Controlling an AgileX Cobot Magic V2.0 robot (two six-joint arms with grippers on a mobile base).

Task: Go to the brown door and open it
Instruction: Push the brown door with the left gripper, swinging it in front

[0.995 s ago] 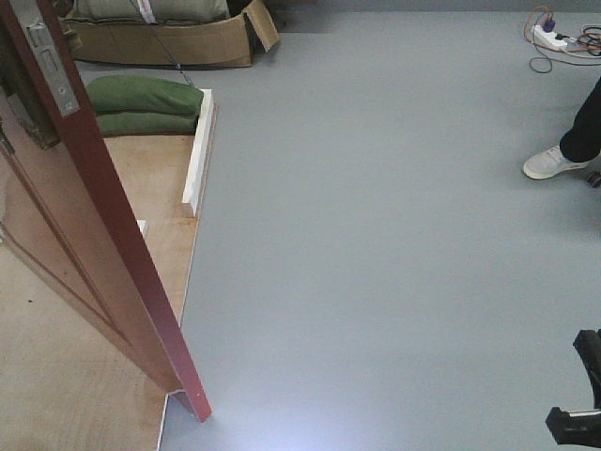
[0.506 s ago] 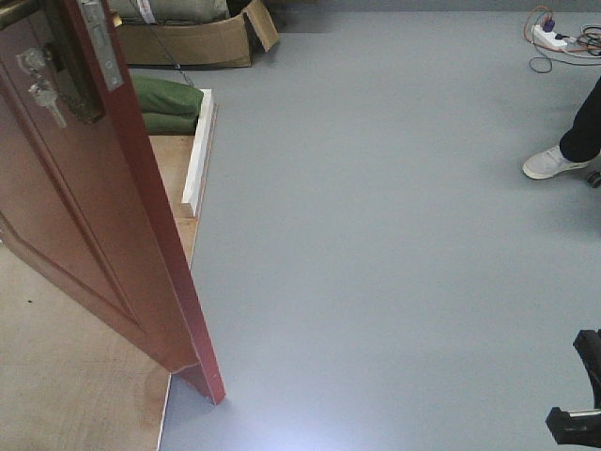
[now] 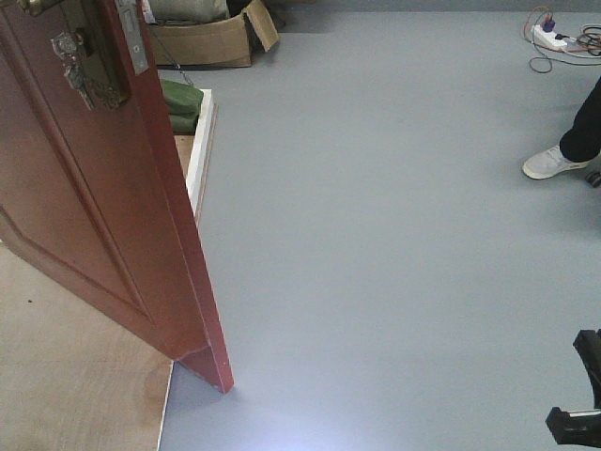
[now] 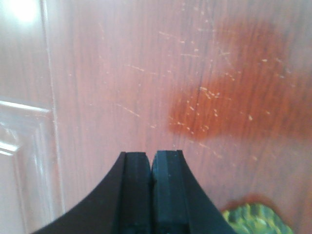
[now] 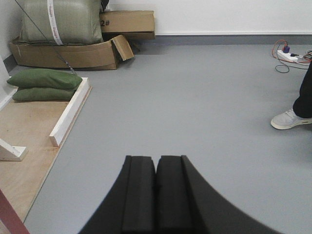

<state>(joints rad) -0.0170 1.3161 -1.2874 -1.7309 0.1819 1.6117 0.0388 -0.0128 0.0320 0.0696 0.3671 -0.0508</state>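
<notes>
Door (image 3: 94, 188), glossy reddish-brown, fills the left of the front view. It stands at an angle with its narrow edge turned toward the camera, and its bottom corner sits on the grey floor (image 3: 394, 235) just past the plywood sheet (image 3: 66, 376). Up in the top left corner I can see the brass plate (image 3: 99, 66) with keys (image 3: 73, 54) hanging from it. The metal latch plate (image 3: 134, 38) runs along the edge beside it.

My left gripper (image 4: 152, 156) is aimed square at the door's face, and red scratched wood (image 4: 170, 73) covers that whole view. The recessed panel's moulding (image 4: 19, 126) runs down the left side. My left fingers (image 4: 135, 185) are pressed flat together with nothing between them. I can't tell whether the tips are on the wood or just off it. A blurred green patch (image 4: 253, 219) shows at lower right.

My right gripper (image 5: 156, 161) points out over open floor. Its pads (image 5: 139, 195) are also closed against each other and holding nothing. From there the door is only a red sliver (image 5: 7, 214) in the bottom left corner, well apart from those fingers.

Upper left of that view are green sandbags (image 5: 44, 83), a white wooden brace (image 5: 70, 117) and cardboard boxes (image 5: 73, 53). A white shoe (image 5: 287, 118) is at the right edge.
</notes>
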